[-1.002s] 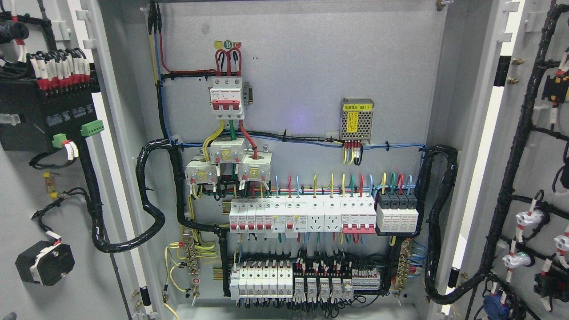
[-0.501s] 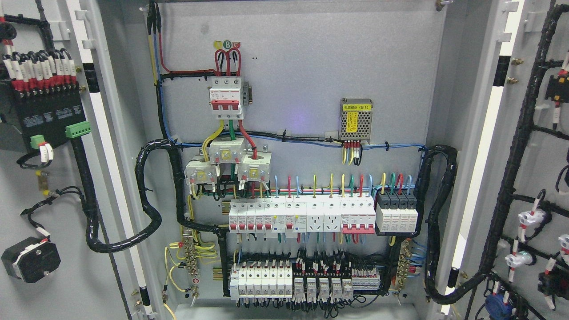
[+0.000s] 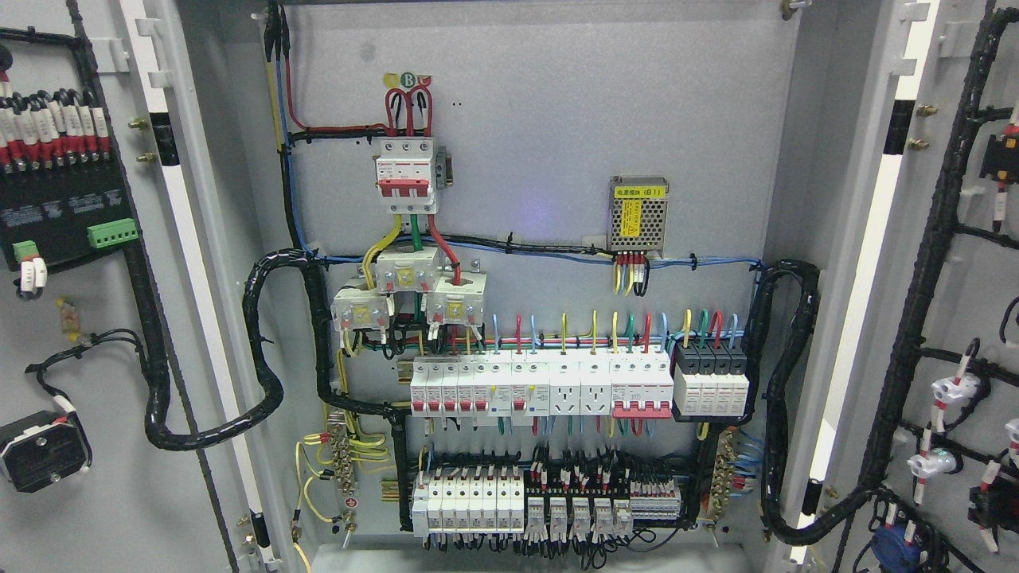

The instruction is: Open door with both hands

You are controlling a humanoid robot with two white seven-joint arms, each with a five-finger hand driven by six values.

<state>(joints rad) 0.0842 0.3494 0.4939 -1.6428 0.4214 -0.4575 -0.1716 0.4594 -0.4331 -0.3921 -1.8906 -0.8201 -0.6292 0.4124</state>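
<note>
Doors: left door (image 3: 72, 334), right door (image 3: 955, 318) swung wide; breakers (image 3: 541, 386) exposed.

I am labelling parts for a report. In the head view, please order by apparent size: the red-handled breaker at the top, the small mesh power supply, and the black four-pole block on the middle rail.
1. Black four-pole block, largest.
2. Red-handled breaker and mesh power supply: too close in apparent size to rank.

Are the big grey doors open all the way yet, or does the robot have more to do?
Nearly done, it seems. The grey metal left door and grey metal right door both stand swung wide, showing the wired back panel and its white breaker row. No robot hand shows, so I cannot tell whether pushing continues. Little seems left.
</note>
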